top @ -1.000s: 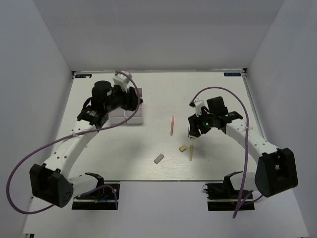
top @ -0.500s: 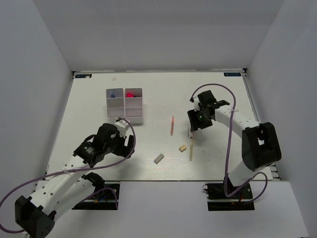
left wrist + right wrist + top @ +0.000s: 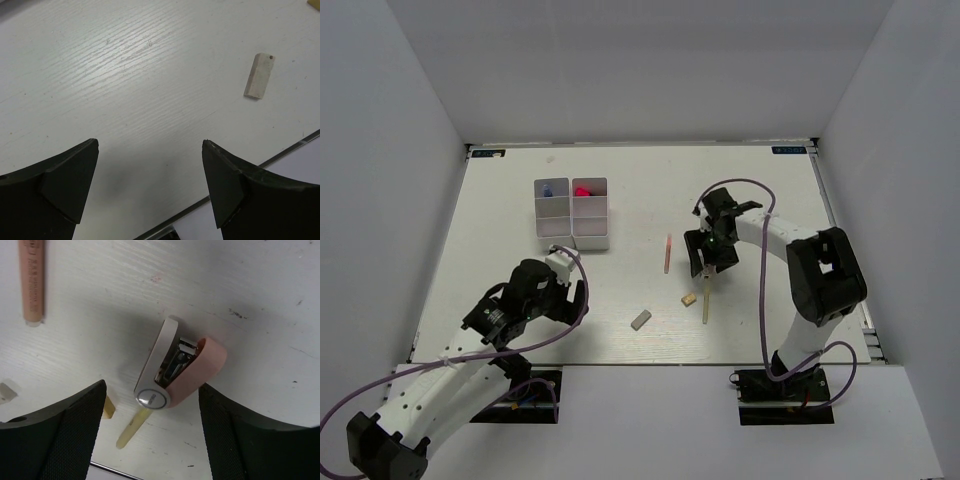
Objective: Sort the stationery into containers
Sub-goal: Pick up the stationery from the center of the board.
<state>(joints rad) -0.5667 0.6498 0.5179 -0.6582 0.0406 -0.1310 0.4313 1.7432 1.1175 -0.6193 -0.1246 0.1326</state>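
Observation:
Two white three-compartment trays (image 3: pixel 572 225) stand side by side at the back left; a blue item (image 3: pixel 548 188) and a pink-red item (image 3: pixel 583 190) lie in their far compartments. My right gripper (image 3: pixel 703 258) is open, its jaws on either side of a pink-and-white stapler-like piece (image 3: pixel 180 365) lying on the table. An orange pencil (image 3: pixel 667 253) (image 3: pixel 32 282), a tan eraser (image 3: pixel 689 298) (image 3: pixel 107 407) and a pale wooden pencil (image 3: pixel 704 305) (image 3: pixel 131 427) lie near it. My left gripper (image 3: pixel 572 298) (image 3: pixel 150 145) is open and empty over bare table.
A whitish rectangular eraser block (image 3: pixel 640 320) (image 3: pixel 260 75) lies near the front edge, right of my left gripper. The table's front edge (image 3: pixel 280 155) is close below my left gripper. White walls enclose the table on three sides.
My left arm has swung from over the trays back to the near left and now hangs low over the table. My right gripper has come down over the pink-and-white piece.

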